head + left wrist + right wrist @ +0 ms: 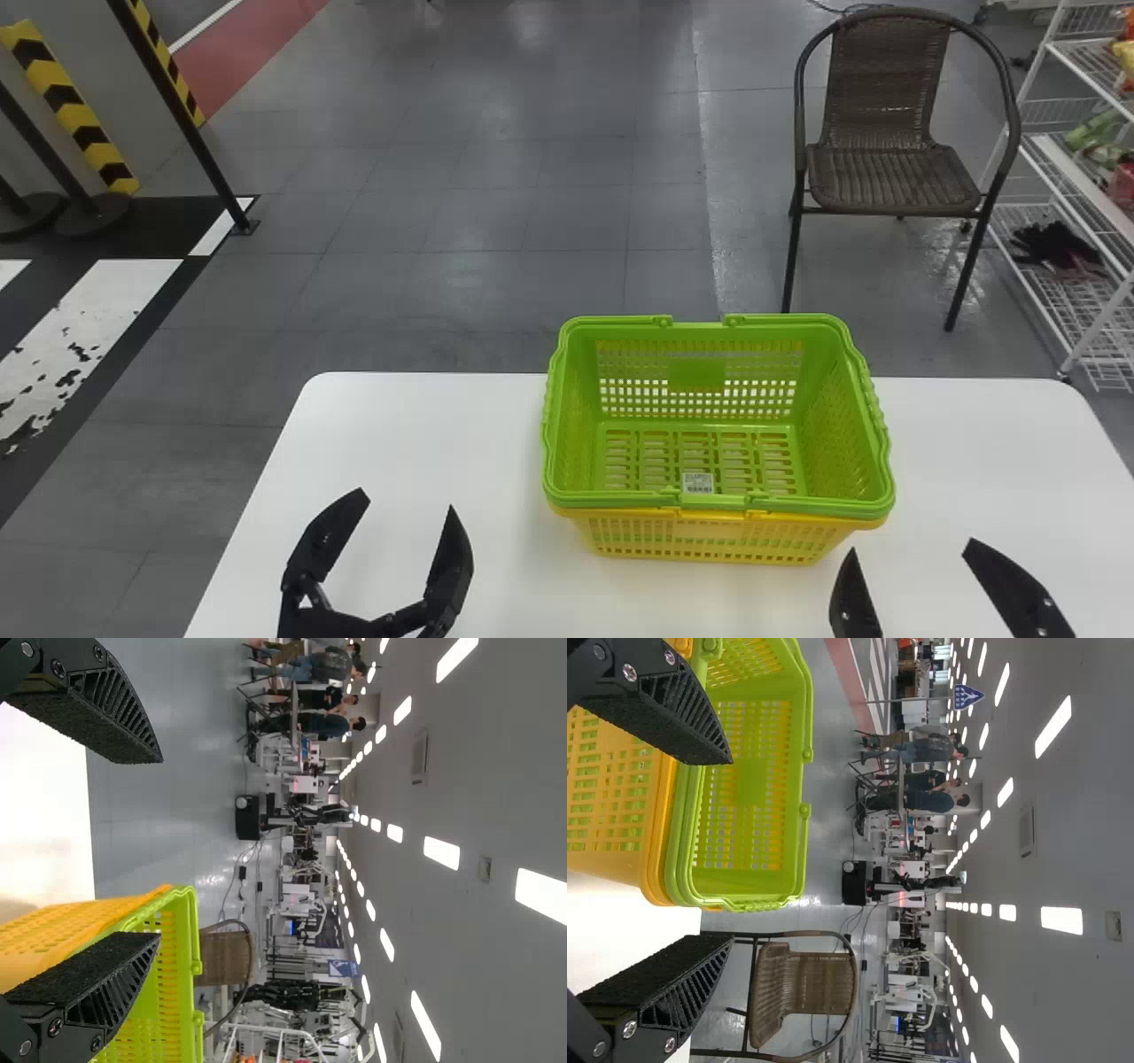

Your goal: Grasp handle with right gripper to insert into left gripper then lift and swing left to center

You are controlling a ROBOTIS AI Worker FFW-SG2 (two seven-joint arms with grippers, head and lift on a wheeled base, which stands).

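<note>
we see a green basket [700, 372] nested in a yellow basket [700, 538] on the white table [425, 434], right of the middle and up at the far edge. both openings face up, both sit upright, long axis running left to right across the table, short ends toward the left and right. the handle [802, 505] looks folded flat along the green rim, parallel to the long side; we can't split it cleanly from the rim. a small white label [698, 483] lies inside at the near side, print too small for us to read. a blue sign [967, 696] hangs in the room behind, marks on it not readable either. the left gripper [406, 501] is left of the baskets, nearer the robot, jaws well apart with nothing between. the right gripper [912, 547] is by the near right corner, jaws also apart and holding nothing; contact with the yellow wall we can't tell. most of the yellow basket is hidden under the green one. in both wrist views a finger covers part of the baskets, and the picture edge cuts them off. behind the table we note a brown woven chair [895, 177] and a white wire shelf [1083, 188], cut off at the right; dark stuff low on it is hard to make out.
</note>
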